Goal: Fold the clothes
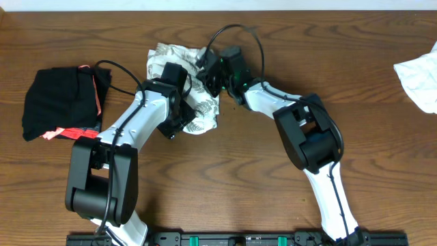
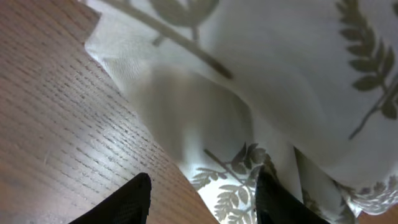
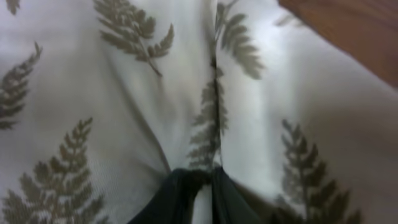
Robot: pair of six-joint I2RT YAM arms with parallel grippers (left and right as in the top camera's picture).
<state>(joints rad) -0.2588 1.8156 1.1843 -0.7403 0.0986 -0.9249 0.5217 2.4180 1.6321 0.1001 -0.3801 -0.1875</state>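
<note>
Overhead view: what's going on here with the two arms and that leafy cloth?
Both arms are bent over a bunched fern-print dress on the table; it isn't folded yet. The right arm's fingers pinch a ridge of its fabric. The left arm's fingers stand open at the dress's edge, over bare wood. A black bundle lies apart.

Overhead, the middle of the dress [image 1: 205,115] is covered by both wrists, and the fingertips over it are hidden. In the left wrist view the dress is blurred close to the lens, and the left gripper [image 2: 202,199] is cut off by the lower edge beneath it. In the right wrist view only the tips of the right gripper [image 3: 202,198] are seen below the dress; whether its fold is pinched cannot be told. Well right of the dress, a white cloth [image 1: 418,75] is cut by the frame.
</note>
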